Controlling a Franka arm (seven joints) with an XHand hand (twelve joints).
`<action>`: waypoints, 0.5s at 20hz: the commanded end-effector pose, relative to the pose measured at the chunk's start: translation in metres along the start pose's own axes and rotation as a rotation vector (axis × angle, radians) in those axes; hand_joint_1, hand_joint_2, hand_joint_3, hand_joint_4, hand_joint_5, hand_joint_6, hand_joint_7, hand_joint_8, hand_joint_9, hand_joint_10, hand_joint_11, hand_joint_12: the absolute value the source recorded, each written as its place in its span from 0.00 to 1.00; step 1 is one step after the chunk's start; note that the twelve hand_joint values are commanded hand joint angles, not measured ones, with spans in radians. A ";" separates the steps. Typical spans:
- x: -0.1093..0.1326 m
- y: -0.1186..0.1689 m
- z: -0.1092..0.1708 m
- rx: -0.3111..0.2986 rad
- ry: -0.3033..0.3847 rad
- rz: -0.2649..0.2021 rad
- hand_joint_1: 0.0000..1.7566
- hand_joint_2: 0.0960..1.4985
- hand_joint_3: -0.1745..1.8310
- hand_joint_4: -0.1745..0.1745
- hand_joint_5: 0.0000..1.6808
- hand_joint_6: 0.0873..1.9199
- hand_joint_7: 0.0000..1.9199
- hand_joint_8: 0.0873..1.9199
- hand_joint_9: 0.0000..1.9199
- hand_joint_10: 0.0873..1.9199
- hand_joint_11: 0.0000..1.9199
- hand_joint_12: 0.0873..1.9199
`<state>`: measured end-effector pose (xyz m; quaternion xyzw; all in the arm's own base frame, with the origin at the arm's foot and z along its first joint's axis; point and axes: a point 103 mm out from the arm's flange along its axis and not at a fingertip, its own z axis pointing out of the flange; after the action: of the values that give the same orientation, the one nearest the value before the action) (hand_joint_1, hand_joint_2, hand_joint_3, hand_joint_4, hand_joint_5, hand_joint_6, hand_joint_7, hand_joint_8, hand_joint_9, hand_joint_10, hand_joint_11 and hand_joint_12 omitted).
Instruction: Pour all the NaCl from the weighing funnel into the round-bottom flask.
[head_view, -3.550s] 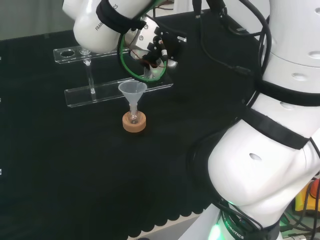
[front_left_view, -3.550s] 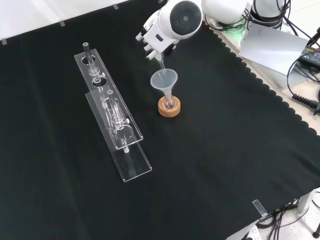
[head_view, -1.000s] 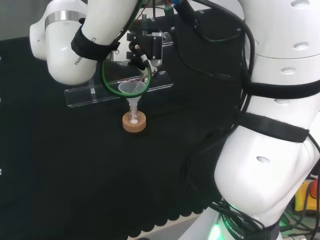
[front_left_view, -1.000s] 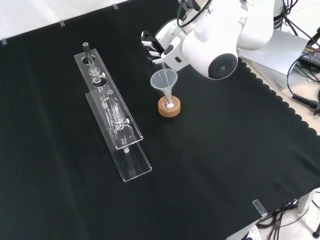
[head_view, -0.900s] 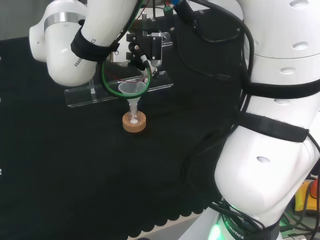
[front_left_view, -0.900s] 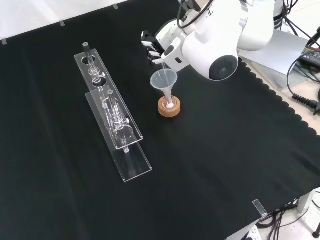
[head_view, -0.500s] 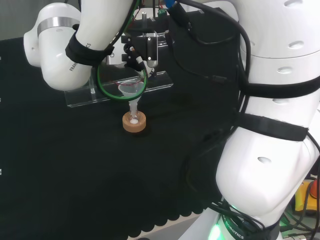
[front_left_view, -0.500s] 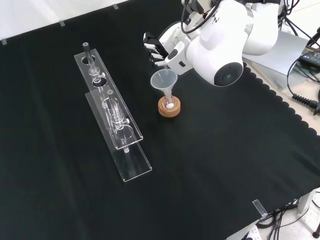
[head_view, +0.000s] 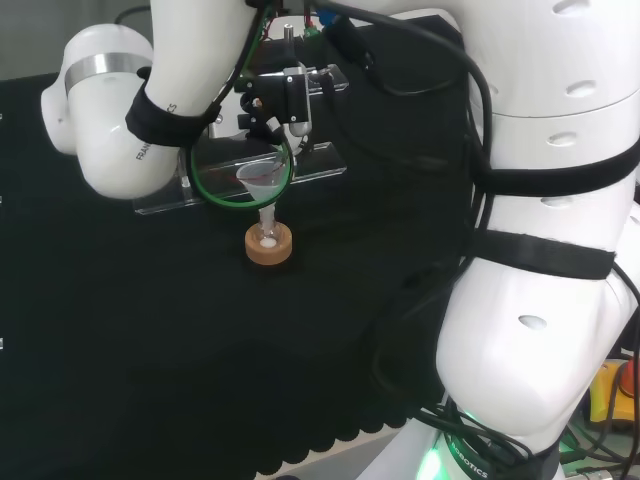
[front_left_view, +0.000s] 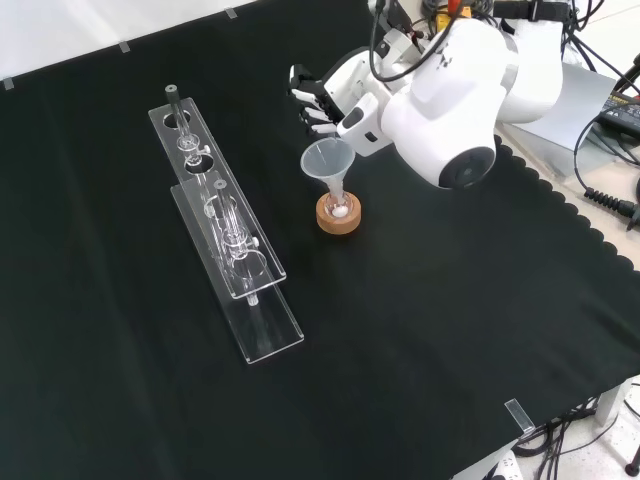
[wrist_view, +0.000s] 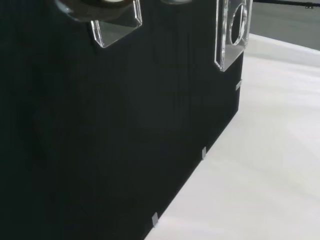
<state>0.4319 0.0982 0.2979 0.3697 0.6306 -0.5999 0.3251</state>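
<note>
Black cloth (front_left_view: 420, 340) covered the bench, scalloped at its right edge.
The hand (front_left_view: 318, 100), fingers curled, grip unclear, hung above the funnel (front_left_view: 328, 160) at upper centre of the front view.

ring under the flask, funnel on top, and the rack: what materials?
Ring stand: looks like cork, matte tan with a grainy surface. Funnel: translucent, slightly milky, so probably plastic, though glass can't be ruled out. Rack: clear, flat plates with bright glossy edges, likely acrylic.
</note>
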 end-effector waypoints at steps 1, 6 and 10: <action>0.000 0.000 -0.004 0.013 -0.038 0.003 0.71 0.67 0.08 0.67 0.70 0.36 0.62 0.30 0.74 0.05 0.59 0.39; -0.001 0.002 -0.004 0.005 -0.064 0.006 0.71 0.67 0.08 0.67 0.70 0.36 0.62 0.30 0.74 0.05 0.59 0.39; -0.003 -0.001 -0.011 0.017 -0.093 0.014 0.71 0.67 0.08 0.67 0.70 0.36 0.62 0.30 0.74 0.05 0.59 0.39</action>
<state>0.4347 0.1008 0.2971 0.3566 0.6198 -0.6102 0.3410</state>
